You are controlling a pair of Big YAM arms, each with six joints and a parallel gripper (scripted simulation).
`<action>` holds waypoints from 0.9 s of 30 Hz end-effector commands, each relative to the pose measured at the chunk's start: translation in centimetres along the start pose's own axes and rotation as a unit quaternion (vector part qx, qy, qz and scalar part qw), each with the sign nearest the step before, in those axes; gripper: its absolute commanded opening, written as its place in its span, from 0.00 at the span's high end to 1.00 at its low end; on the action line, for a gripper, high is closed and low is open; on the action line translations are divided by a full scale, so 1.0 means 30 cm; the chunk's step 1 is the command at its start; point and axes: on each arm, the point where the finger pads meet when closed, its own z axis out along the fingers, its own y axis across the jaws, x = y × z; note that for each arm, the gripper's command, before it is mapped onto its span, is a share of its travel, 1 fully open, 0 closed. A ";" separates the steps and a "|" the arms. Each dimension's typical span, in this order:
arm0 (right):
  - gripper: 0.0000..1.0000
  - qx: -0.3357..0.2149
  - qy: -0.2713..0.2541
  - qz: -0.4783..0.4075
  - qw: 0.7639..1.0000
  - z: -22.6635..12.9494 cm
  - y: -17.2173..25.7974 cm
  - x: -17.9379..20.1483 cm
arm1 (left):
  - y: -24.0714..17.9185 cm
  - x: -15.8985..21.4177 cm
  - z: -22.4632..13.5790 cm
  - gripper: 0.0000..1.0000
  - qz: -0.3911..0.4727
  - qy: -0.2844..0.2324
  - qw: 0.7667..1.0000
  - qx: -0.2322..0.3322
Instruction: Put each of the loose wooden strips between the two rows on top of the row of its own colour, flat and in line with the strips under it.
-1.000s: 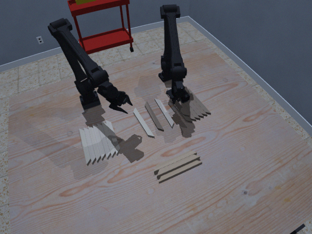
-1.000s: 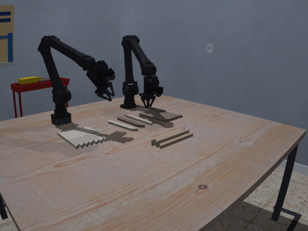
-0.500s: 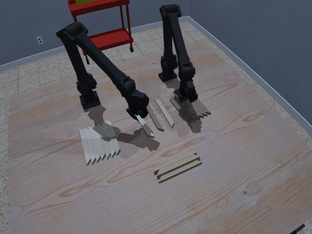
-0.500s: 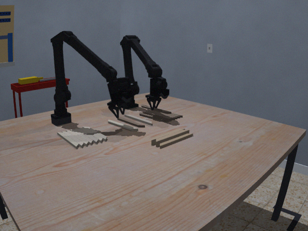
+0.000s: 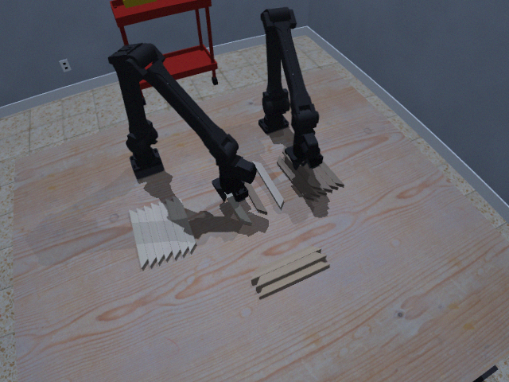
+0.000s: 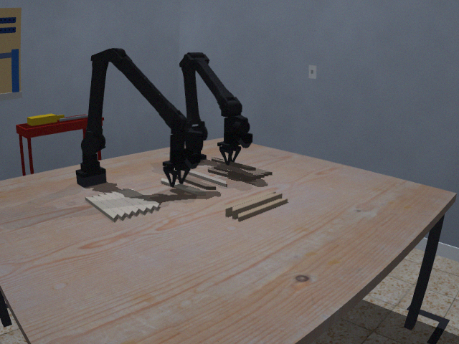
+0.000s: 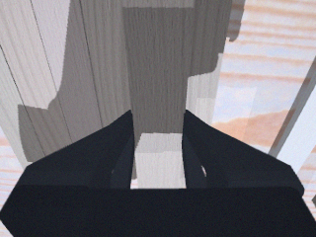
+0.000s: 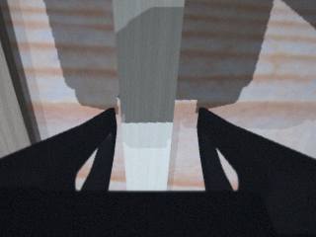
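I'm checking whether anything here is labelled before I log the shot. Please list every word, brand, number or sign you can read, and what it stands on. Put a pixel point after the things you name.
None: no readable text in any view.
The yellow block-like object (image 5: 139, 2) (image 6: 44, 119) on the red metal cart (image 5: 162, 15) (image 6: 55, 128) shows no lettering.
The pale wooden strips in the fanned row (image 5: 162, 234) (image 6: 120, 204) show only grain.
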 end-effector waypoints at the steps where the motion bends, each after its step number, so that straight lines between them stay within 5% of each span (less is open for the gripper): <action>1: 0.53 -0.011 -0.021 0.016 1.000 -0.032 0.029 -0.066 | 0.010 -0.020 0.010 0.78 0.002 -0.008 1.000 0.006; 13: 0.54 -0.011 -0.022 0.022 0.999 -0.003 0.039 -0.127 | -0.009 -0.092 0.060 0.78 0.003 -0.023 1.000 0.008; 14: 0.63 -0.011 -0.021 0.022 0.999 -0.006 0.032 -0.114 | -0.006 -0.075 0.063 0.78 0.003 -0.021 1.000 0.008; 17: 0.66 -0.013 -0.022 0.016 1.000 -0.008 0.039 -0.096 | -0.002 -0.056 0.086 0.78 0.003 -0.013 1.000 0.006; 20: 0.74 -0.015 -0.026 0.016 0.999 -0.017 0.039 -0.095 | -0.002 -0.012 0.059 0.47 0.001 -0.012 1.000 0.006; 21: 0.77 -0.016 -0.027 0.016 0.999 -0.018 0.038 -0.093 | 0.000 -0.027 0.038 0.47 -0.002 -0.017 1.000 0.007; 24: 0.85 -0.015 -0.026 0.016 0.999 -0.017 0.045 -0.073 | -0.008 -0.068 -0.031 0.13 -0.002 -0.031 0.999 0.010; 25: 0.97 -0.015 -0.025 0.016 0.999 -0.016 0.042 -0.069 | -0.008 -0.069 -0.051 0.01 -0.002 -0.032 0.999 0.010; 27: 1.00 -0.014 -0.024 0.016 0.999 -0.014 0.037 -0.061 | -0.008 -0.068 -0.088 0.00 -0.001 -0.032 0.999 0.010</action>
